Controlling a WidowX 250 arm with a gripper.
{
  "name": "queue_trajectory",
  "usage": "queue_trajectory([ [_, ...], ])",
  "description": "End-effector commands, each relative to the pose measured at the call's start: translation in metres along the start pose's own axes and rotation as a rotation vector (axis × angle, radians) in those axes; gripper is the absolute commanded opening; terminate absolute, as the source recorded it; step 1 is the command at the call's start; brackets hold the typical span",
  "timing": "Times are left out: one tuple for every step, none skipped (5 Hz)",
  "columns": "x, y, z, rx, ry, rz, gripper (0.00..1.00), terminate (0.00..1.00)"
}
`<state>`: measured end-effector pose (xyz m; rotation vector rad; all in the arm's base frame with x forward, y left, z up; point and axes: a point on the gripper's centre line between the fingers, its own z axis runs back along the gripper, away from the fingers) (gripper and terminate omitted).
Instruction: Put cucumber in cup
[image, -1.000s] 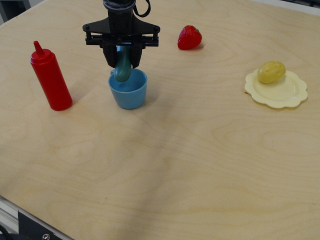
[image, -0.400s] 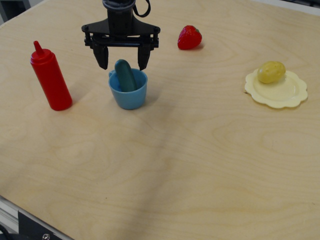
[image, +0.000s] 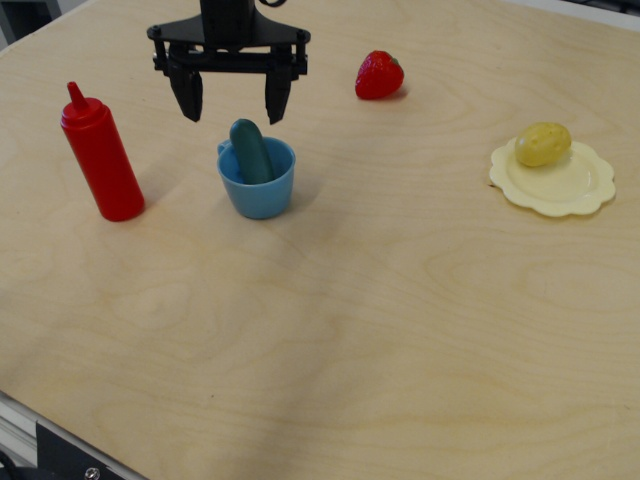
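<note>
Cucumber (image: 251, 150) standing tilted inside the cup (image: 258, 185), lower end hidden within it, upper rounded end leaning against the cup's rear-left rim and projecting above it; cup resting upright on the worktop (image: 380, 330), tiny handle just showing at its rear-left. Hand (image: 229, 103) hanging above and slightly behind the cup, fingers spread wide apart, gripping nothing, fingertips clear of the cucumber's top. Red squeeze bottle (image: 100, 155) standing upright to the left of the cup, well apart from it. Strawberry (image: 379, 75) lying beyond the cup, to its right rear. Pale yellow scalloped plate (image: 575, 188) sitting far to the right of the cup, carrying a yellow potato-like lump (image: 543, 144) on its rear-left part
</note>
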<state>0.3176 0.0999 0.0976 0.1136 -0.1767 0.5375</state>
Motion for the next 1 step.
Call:
queue_trajectory([
  [0.013,0.0032,0.0244,-0.019,-0.073,0.01,1.0,1.0],
])
